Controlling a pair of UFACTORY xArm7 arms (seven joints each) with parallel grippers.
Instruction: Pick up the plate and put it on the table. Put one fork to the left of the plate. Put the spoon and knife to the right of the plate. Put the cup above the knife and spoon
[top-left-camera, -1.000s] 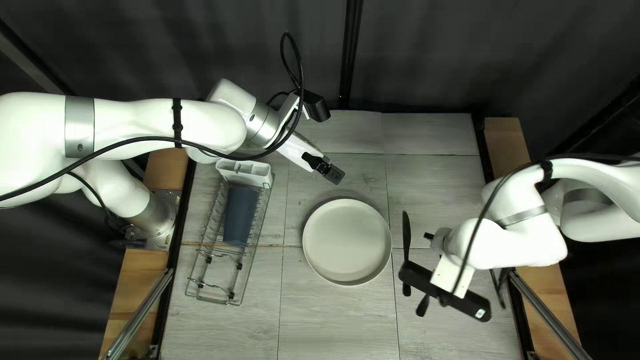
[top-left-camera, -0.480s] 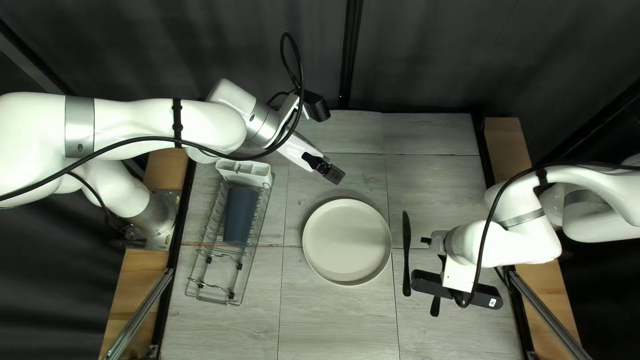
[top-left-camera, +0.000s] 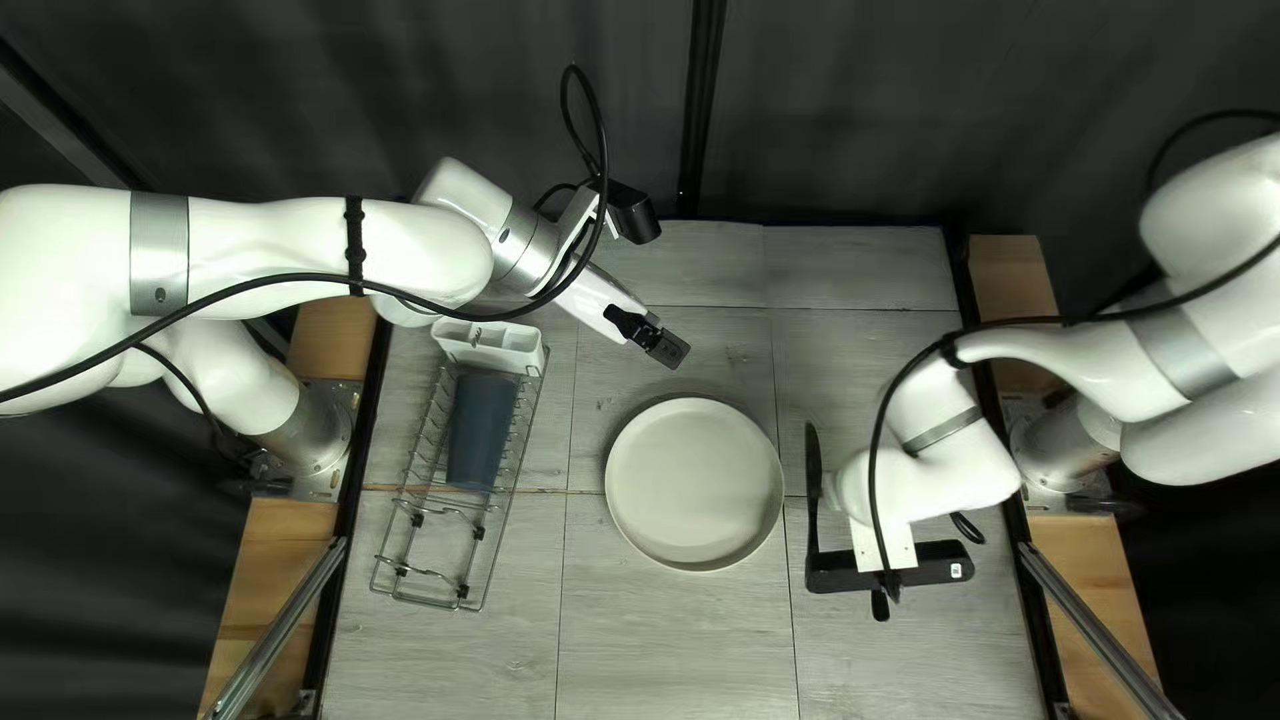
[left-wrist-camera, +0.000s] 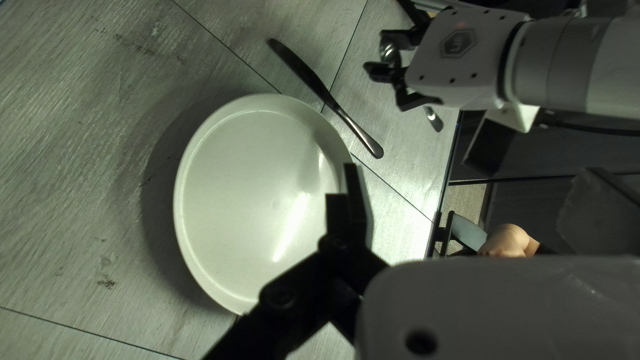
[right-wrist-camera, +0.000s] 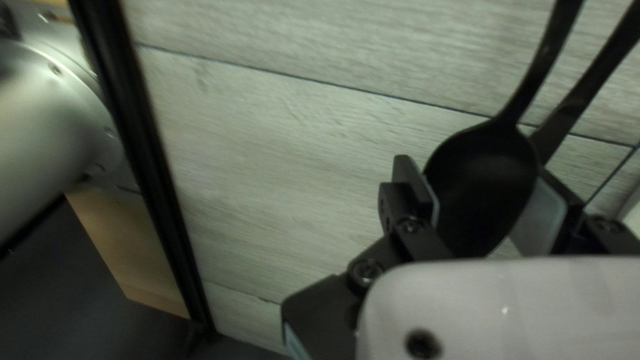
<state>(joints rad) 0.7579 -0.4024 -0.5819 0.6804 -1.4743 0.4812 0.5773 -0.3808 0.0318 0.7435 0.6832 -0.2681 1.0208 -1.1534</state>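
1. The spoon (right-wrist-camera: 483,180) is in the right gripper (right-wrist-camera: 488,190): its two fingers stand partly apart, one against each side of the bowl.
2. What the coming move turns on is the handle's line beside the knife (top-left-camera: 814,507). The handle points from the grip toward the tabletop's (top-left-camera: 678,640) near edge, slanting somewhat away from the plate side; the knife runs far edge to near edge, just right of the plate (top-left-camera: 694,484).
3. The spoon is on the knife's right, with the right arm much the nearer. Its height above the tabletop I cannot tell.
4. Next, I judge, is squaring the handle with the knife, then lowering and letting go; drifting left could nudge the knife.
5. The left gripper (top-left-camera: 667,348) is wide open, empty, beyond the plate toward the far edge.
6. The cup (top-left-camera: 480,430) lies in the dish rack (top-left-camera: 514,494); no fork is laid left of the plate.
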